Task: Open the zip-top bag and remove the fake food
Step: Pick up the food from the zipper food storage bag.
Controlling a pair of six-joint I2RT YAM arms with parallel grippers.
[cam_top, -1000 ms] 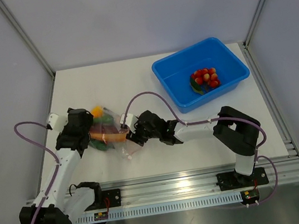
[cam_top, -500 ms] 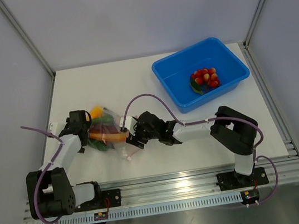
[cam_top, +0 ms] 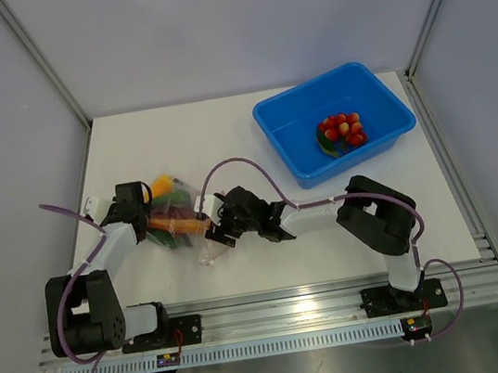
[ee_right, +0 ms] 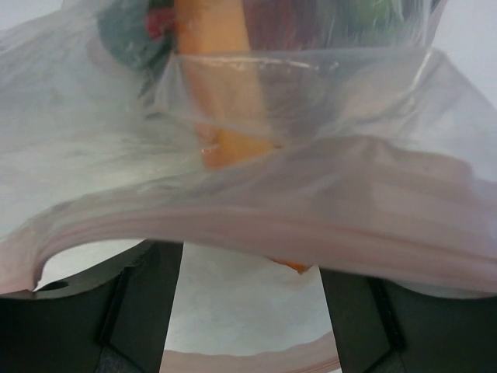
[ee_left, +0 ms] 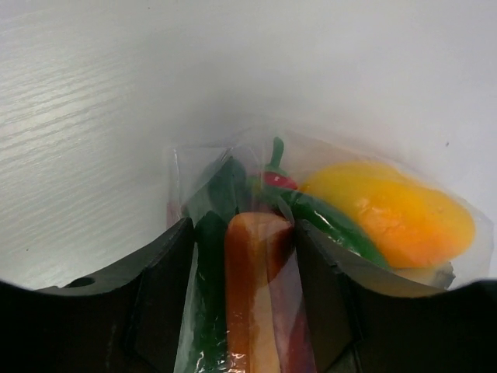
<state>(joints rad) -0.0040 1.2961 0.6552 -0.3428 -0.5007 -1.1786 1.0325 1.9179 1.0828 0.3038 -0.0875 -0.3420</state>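
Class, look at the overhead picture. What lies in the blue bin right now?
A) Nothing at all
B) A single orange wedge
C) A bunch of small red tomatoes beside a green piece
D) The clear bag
C: the blue bin holds a cluster of red tomatoes beside a green piece, while the clear bag lies outside it on the table.

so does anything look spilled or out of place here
Nothing is spilled. The bag lies crumpled on the table, its pink zip edge sagging, with an orange piece inside reaching toward that edge. Some tomatoes already sit in the blue bin.
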